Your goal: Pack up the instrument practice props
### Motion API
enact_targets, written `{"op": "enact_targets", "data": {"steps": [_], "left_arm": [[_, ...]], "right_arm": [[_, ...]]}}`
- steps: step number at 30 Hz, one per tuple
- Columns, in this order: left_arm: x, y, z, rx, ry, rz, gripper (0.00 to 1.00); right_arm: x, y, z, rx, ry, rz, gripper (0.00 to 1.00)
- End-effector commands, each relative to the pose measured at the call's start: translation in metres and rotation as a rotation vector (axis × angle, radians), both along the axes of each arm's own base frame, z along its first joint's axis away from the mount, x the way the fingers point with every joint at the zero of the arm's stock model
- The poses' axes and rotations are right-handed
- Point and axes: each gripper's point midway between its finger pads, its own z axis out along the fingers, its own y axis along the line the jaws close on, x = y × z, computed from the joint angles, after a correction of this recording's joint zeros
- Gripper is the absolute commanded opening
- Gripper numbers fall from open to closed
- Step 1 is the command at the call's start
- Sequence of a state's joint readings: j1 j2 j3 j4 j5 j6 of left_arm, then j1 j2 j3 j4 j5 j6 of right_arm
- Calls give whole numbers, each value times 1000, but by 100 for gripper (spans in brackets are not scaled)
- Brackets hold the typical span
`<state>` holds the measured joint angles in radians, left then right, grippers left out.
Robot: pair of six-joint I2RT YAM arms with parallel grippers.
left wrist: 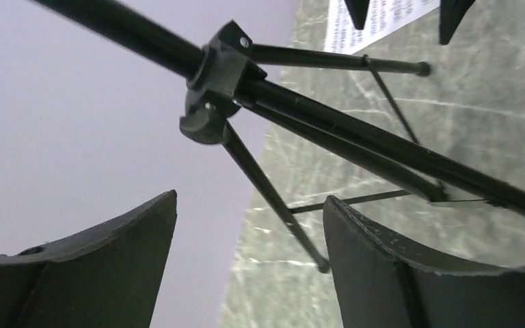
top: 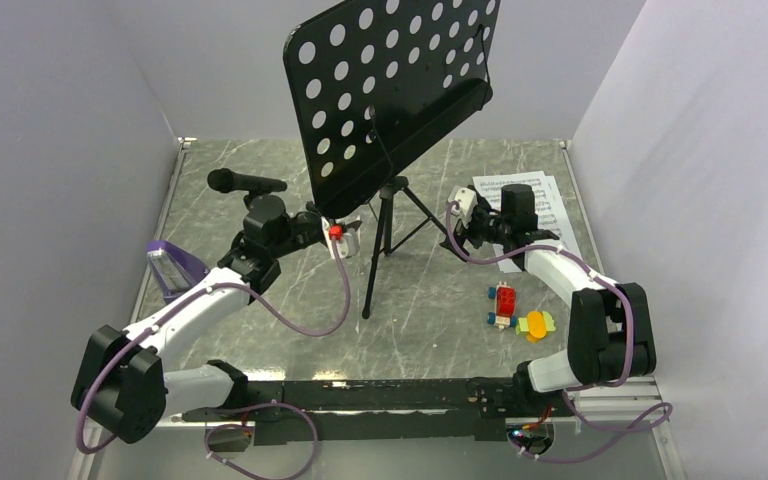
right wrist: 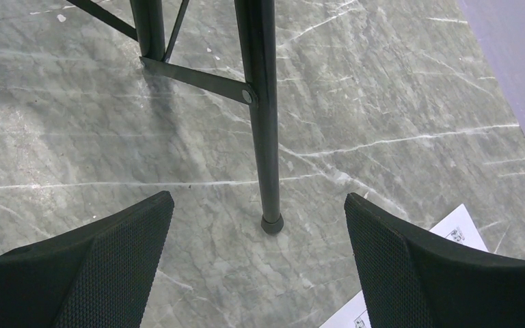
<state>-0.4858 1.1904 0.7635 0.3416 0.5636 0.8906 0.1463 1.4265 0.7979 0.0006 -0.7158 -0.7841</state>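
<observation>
The black music stand stands at the table's middle, its perforated desk (top: 390, 90) tilted above the tripod legs (top: 388, 235). My left gripper (top: 353, 238) is open and empty just left of the legs. The left wrist view shows the tripod hub (left wrist: 215, 89) ahead of the open left gripper (left wrist: 249, 212). My right gripper (top: 457, 218) is open and empty just right of the legs. In the right wrist view a leg (right wrist: 266, 137) with its foot stands ahead of the gripper (right wrist: 256, 205). White sheet-music pages (top: 535, 200) lie under the right wrist. The purple metronome (top: 175, 268) sits at the left edge. The black microphone (top: 245, 182) shows behind the left arm, its base hidden.
Red, yellow and green toy blocks (top: 515, 310) lie at the front right, beside the right arm. Grey walls close in the left, back and right sides. A corner of a sheet page (right wrist: 417, 273) lies by the right fingertip.
</observation>
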Motion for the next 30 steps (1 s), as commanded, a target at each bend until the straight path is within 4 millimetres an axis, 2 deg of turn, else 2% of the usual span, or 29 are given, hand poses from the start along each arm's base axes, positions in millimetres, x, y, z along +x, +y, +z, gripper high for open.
{"op": "enact_targets", "data": {"steps": [1, 7, 16, 22, 30], "left_arm": [[-4, -5, 43, 58, -364, -5, 83], [-14, -24, 42, 95, -430, -101, 84], [-10, -36, 41, 149, -496, -160, 84], [-7, -42, 37, 156, -474, -188, 84], [5, -42, 17, 205, -384, -172, 82]], "right_arm": [[5, 5, 21, 33, -49, 18, 98], [5, 5, 21, 41, -45, 13, 98], [2, 4, 17, 36, -45, 10, 98], [3, 3, 17, 35, -47, 2, 98], [2, 1, 13, 32, -37, -3, 98]]}}
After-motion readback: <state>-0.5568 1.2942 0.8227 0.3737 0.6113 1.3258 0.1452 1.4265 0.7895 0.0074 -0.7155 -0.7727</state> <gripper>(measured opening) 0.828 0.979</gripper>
